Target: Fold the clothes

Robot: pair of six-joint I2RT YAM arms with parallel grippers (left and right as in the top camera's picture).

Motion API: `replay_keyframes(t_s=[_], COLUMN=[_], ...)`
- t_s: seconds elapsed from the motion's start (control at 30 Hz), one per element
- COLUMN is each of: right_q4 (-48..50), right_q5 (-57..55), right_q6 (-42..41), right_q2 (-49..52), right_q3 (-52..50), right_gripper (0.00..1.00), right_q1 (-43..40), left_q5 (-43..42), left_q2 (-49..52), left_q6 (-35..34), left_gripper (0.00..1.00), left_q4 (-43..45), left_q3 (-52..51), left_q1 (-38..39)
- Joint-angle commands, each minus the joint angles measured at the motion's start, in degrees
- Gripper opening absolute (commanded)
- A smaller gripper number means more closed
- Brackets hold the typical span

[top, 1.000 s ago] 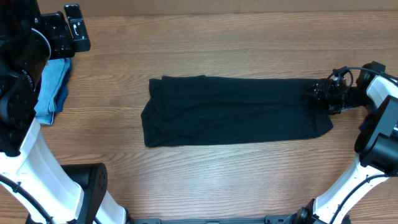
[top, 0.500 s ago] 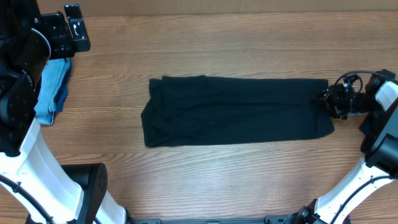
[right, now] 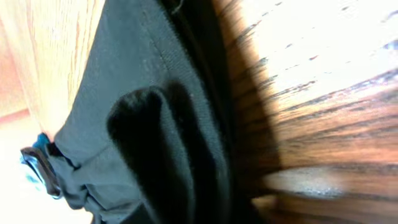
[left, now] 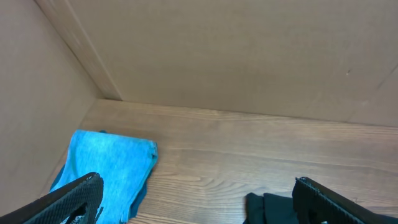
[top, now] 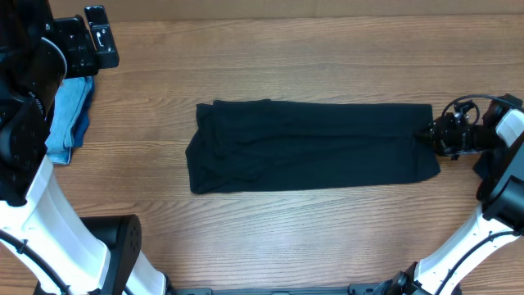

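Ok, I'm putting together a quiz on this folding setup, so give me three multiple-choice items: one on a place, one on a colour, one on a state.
1. Where does the light blue garment lie?
A) at the far left of the table
B) in the middle
C) at the far right

2. What colour is the long garment in the middle?
A) red
B) black
C) white

3. How does the left tool stand?
A) shut on cloth
B) shut on nothing
C) wide open, holding nothing

Key: 1 A, the overhead view shows it by the left edge, apart from the long garment. 2 B, it is plain black against the wood. 3 C, the left wrist view shows its fingers far apart with nothing held between them.
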State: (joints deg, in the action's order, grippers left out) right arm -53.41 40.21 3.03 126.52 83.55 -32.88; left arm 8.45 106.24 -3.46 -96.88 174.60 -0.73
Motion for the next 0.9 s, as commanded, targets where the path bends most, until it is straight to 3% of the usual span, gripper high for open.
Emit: replay_keyframes(t_s=[0.0,0.1,0.37,0.53,0.87], right_q4=[0.4,0.4,0.6,0.5,0.2], right_q5=[-10.1,-10.1,-6.4,-3.9,-7.0], right_q6=[0.0,-0.1,0.4,0.3,-3.7], right_q2=[5.3,5.3,3.1,-1.2,-9.4], right_q3=[-3.0,-3.0,-2.8,-2.8,-2.8], right_gripper=[0.16,0.11,0.15,0.06,0.04], right_q1=[-0.1,-0.1,-0.1,0.6,10.0], left_q5=[0.7,0.7,0.7,0.7,0.7], left_q2=[-0.1,-0.1,-0.1,-0.1,-0.1], left_q6=[-0.4,-0.4,-0.4,-0.4,-0.4], left_gripper=[1.00,1.00,1.00,1.00,1.00], left_q4=[0.1,0.1,0.1,0.1,0.1], left_q3=[-0.1,-0.1,-0.1,-0.1,-0.1], left_q1=[0.0,0.0,0.0,0.0,0.0])
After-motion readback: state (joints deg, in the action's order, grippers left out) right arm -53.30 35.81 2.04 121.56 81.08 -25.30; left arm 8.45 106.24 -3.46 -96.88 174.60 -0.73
